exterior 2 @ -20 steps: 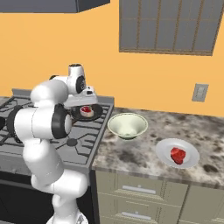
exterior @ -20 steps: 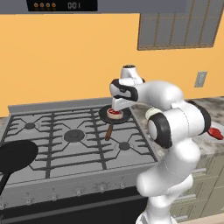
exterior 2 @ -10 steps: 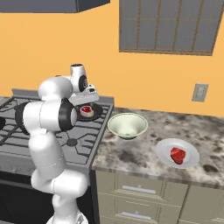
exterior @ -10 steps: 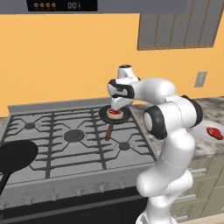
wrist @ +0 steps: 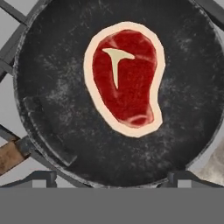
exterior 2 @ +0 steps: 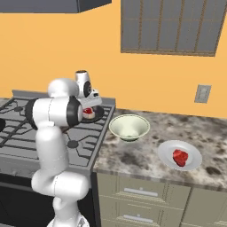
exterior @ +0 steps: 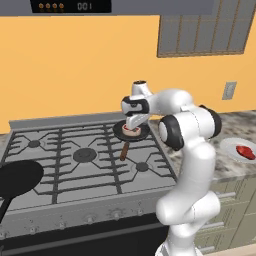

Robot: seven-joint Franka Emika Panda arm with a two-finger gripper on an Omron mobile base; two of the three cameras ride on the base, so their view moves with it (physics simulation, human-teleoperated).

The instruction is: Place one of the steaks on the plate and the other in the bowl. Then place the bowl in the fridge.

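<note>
In the hand view a steak (wrist: 126, 83) lies flat in a black pan (wrist: 57, 113), upper centre of the frame, with the hand's fingers spread wide. The right base view adds the bowl (exterior 2: 129, 127) at centre and the second steak (exterior 2: 180, 157) on the plate (exterior 2: 168, 149) at right, both on the bench (exterior 2: 146, 164). In the left base view the hand (exterior: 132, 125) hovers over the pan at centre.

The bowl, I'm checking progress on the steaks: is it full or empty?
Empty. The bowl shows only its bare pale inside; one steak lies on the plate, the other steak in the pan.

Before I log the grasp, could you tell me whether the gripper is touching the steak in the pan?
Apart. The hand view shows the steak lying whole in the pan, with the finger tips low and clear of it.
</note>
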